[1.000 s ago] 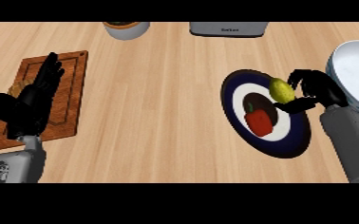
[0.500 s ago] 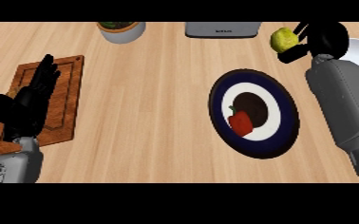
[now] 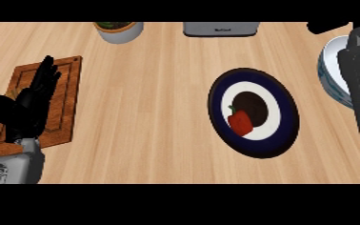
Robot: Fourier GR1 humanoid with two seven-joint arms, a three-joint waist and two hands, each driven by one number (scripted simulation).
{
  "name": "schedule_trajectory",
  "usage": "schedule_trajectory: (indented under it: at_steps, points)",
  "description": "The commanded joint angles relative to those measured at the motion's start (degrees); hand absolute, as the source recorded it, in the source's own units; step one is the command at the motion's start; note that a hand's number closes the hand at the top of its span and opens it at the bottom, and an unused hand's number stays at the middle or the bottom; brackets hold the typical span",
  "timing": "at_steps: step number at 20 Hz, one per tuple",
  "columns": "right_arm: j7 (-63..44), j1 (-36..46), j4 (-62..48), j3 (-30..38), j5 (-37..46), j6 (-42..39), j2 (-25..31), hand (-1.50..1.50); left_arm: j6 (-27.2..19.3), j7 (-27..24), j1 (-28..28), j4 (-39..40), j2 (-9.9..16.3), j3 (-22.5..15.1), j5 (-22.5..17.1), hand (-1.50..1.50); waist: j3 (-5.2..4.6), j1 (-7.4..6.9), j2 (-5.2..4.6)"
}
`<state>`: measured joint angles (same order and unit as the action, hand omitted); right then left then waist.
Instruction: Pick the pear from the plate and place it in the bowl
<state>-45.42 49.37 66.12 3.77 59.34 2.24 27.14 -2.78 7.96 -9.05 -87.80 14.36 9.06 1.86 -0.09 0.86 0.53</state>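
The pear is out of sight, gone from the plate (image 3: pixel 254 72) and apparently carried at the table's far right edge, where only a sliver of the right hand (image 3: pixel 327 26) shows above the grey forearm (image 3: pixel 349 69); whether its fingers grip the fruit cannot be told. A red pepper (image 3: pixel 240 122) alone remains on the plate. The bowl (image 3: pixel 330 74), half hidden by that forearm, lies just below the hand, so the lift looks done and the release is still to come. Half a second ago the pear was plainly visible in the hand; now hand and fruit sit mostly out of view. The left hand (image 3: pixel 32 101) rests open over the cutting board (image 3: pixel 65 100).
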Motion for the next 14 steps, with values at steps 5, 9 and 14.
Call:
schedule_trajectory:
  at_steps: [5,9,14]
  points:
    - [4.8,-3.8,2.7,9.6,-6.5,-0.9,6.5,1.50,0.2,-0.2,2.3,-3.3,-1.6,-1.7,1.0,0.00,0.10,-0.98,-0.49]
    - [14.8,-10.7,-1.8,13.9,-10.4,5.2,7.8,1.50,0.1,2.3,1.3,-4.3,-0.9,-0.9,0.8,0.00,0.15,-0.85,-0.55]
    - [25.6,-6.9,-17.6,18.7,-13.0,10.3,11.7,1.50,2.8,3.2,-0.6,-3.7,1.3,1.5,-1.8,0.00,0.17,-1.79,-0.89]
